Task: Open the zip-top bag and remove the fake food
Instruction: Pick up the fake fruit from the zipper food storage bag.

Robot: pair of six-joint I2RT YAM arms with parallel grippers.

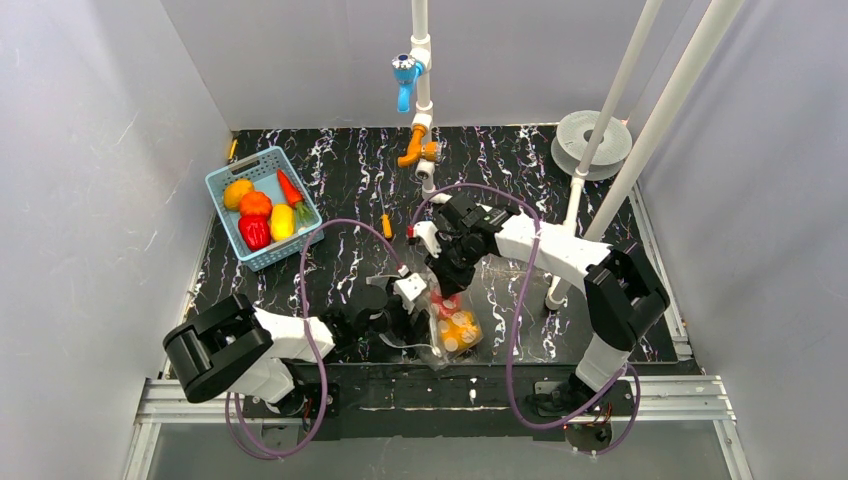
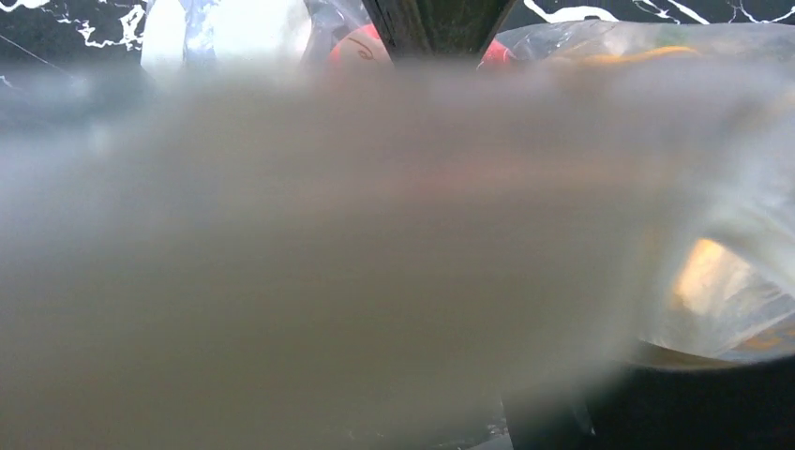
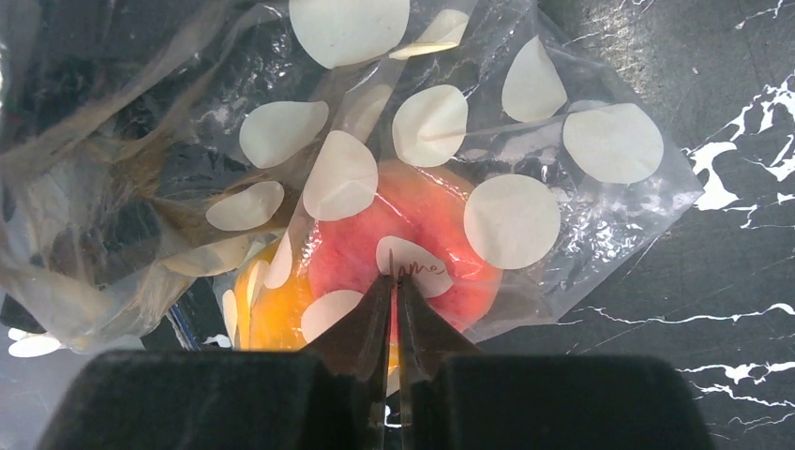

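Observation:
The zip-top bag (image 1: 455,322), clear with white dots, lies at the near middle of the table. It fills the right wrist view (image 3: 525,141). Inside it are fake food pieces: a round pink-red fruit (image 3: 422,234) and a yellow-orange piece (image 3: 262,314). My right gripper (image 1: 446,272) stands over the bag's far end. Its jaws are almost shut just over the bag's film (image 3: 394,279). My left gripper (image 1: 405,300) is at the bag's left edge. Blurred film (image 2: 375,244) covers the left wrist view and hides the left jaws.
A light blue basket (image 1: 225,182) at the far left holds orange, yellow and red fruits and a carrot. An orange-handled screwdriver (image 1: 386,225) lies mid-table. A pipe with blue and orange valves (image 1: 420,90) hangs at the back. White poles (image 1: 590,160) and a filament spool (image 1: 570,135) stand at the right.

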